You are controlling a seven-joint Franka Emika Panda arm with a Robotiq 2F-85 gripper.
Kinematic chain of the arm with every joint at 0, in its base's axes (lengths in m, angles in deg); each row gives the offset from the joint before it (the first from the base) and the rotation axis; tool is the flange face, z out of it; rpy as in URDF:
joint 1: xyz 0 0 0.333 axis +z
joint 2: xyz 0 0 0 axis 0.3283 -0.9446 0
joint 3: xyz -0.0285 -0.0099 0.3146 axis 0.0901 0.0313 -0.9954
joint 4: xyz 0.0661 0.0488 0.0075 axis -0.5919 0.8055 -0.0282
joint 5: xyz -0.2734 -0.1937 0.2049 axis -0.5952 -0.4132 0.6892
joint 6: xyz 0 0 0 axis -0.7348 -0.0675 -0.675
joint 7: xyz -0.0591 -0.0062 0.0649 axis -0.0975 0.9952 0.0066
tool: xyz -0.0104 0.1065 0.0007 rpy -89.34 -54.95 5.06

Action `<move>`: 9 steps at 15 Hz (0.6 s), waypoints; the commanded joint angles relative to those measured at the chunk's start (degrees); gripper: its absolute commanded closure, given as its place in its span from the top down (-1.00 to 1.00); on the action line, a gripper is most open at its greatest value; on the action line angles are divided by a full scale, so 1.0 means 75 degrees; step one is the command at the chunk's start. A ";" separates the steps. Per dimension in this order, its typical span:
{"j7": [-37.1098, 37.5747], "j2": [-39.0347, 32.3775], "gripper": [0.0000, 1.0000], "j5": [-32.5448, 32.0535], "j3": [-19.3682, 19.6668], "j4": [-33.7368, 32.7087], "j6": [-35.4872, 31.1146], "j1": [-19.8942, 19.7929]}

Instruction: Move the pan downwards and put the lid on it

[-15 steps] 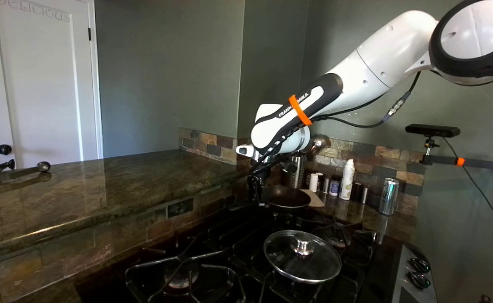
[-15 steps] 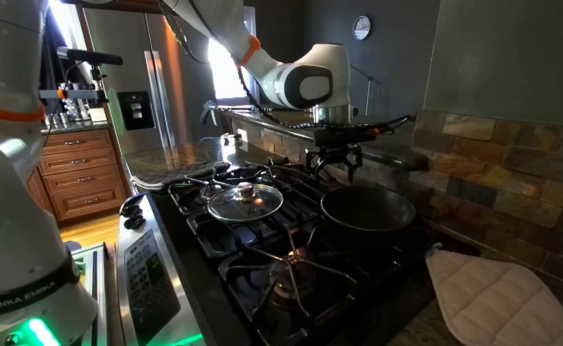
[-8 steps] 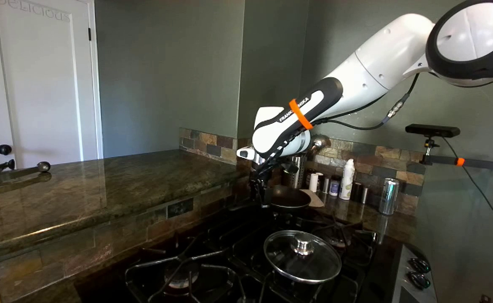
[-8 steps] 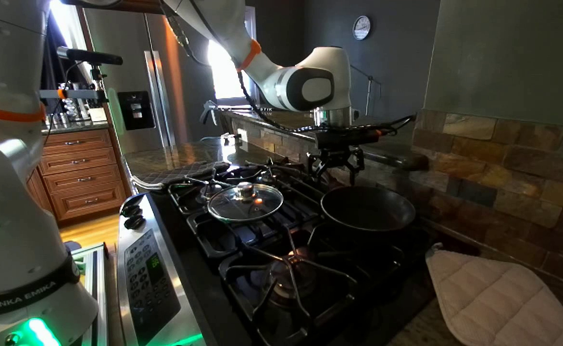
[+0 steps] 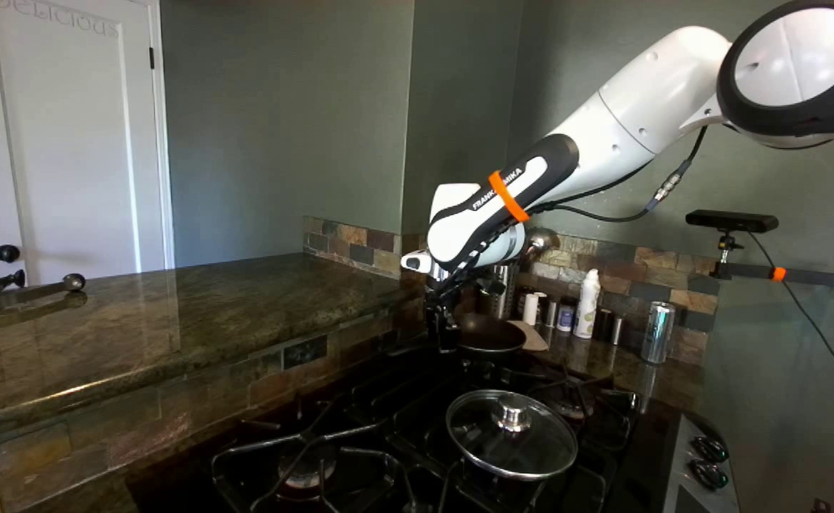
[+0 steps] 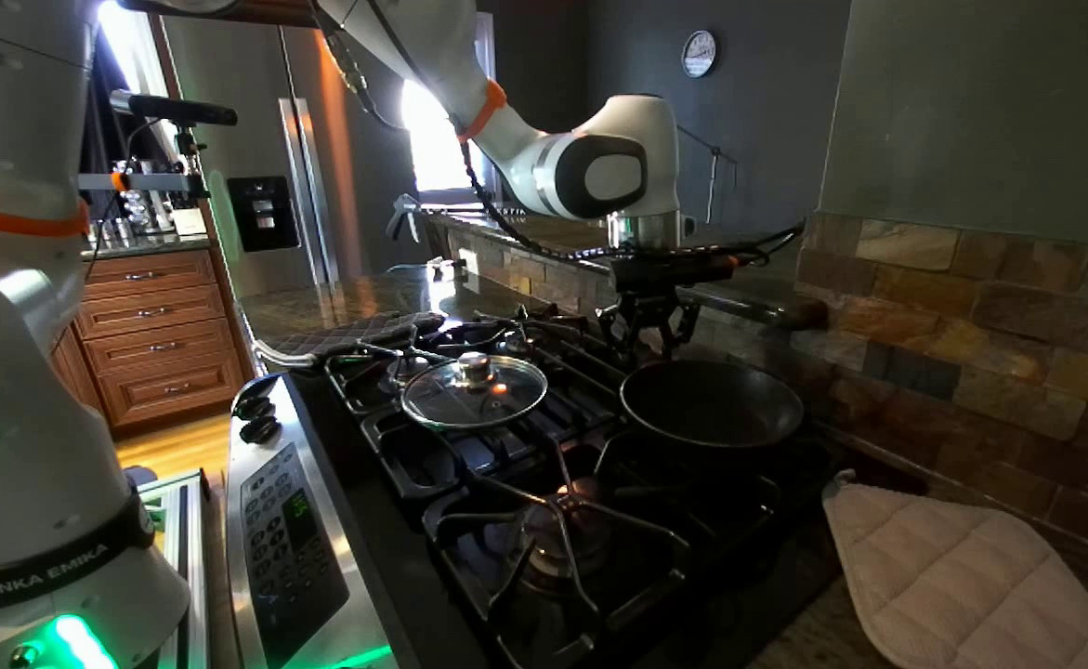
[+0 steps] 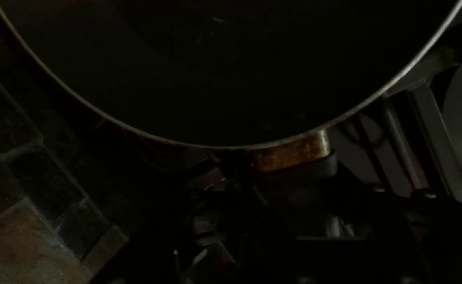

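Gripper [image 6: 651, 351] poised at the handle [image 5: 408, 348] of a dark pan [image 6: 711, 404] near the tiled wall [image 6: 962, 372]; its jaws stand close together, but shadow hides whether they grip it. The glass lid [image 6: 475, 396] lies knob [image 6: 474, 369] up on the stove [image 6: 367, 520], apart from the pan. A loose or off-center hold could let the pan twist when pulled, or a base snagging on the grates [image 6: 562, 502] could tip it.
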 commanded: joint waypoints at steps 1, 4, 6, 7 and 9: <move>0.0024 -0.0082 -0.56 -0.0161 -0.0084 -0.0061 -0.0034 -0.0102; 0.0046 -0.0063 -0.56 -0.0174 -0.0077 -0.0060 -0.0032 -0.0100; 0.0149 -0.0048 -0.56 -0.0195 -0.0054 -0.0061 -0.0040 -0.0080; 0.0242 -0.0032 -0.56 -0.0210 -0.0034 -0.0057 -0.0048 -0.0064; 0.0401 0.0007 -0.56 -0.0175 -0.0023 -0.0053 -0.0050 -0.0059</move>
